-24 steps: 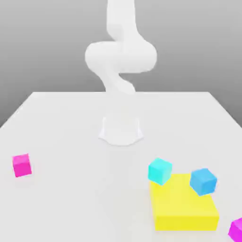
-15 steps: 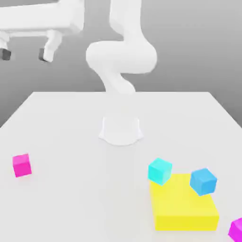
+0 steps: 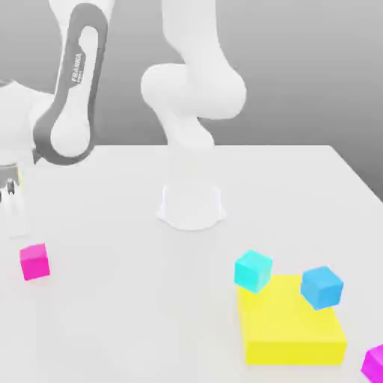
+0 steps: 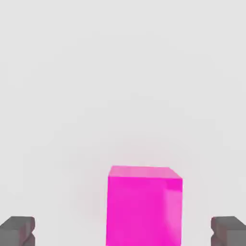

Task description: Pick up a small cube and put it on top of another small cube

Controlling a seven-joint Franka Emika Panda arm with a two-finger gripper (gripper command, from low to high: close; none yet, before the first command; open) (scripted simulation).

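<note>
Pink cube: the small cube (image 3: 34, 262) (image 4: 144, 205) sits flat on the white table (image 3: 135, 299), at the exterior view's far left, toward the near side. It stands alone, well apart from every other block.

Gripper: the gripper (image 3: 13, 196) (image 4: 123, 231) hangs just above and slightly behind the pink cube at the exterior view's left edge, pointing down. It does not touch the cube.

Jaws: spread wide. In the hand view the two dark fingertips (image 4: 18, 230) stand far apart, with the pink cube between them and clear space on both sides. Nothing is pinched.

Arm: the white arm (image 3: 75, 97) reaches from its base (image 3: 191, 206), at the middle far part of the table, over to the exterior view's left.

Yellow block: a flat yellow block (image 3: 292, 325) lies near the front on the exterior view's right.

Cyan cube: a cyan cube (image 3: 253, 271) rests at the far left corner of the yellow block, touching it.

Blue cube: a blue cube (image 3: 322, 287) sits tilted on the yellow block's far right part.

Purple cube: a more purple cube (image 3: 374, 364) lies at the near right corner, cut off by the frame edge.
</note>
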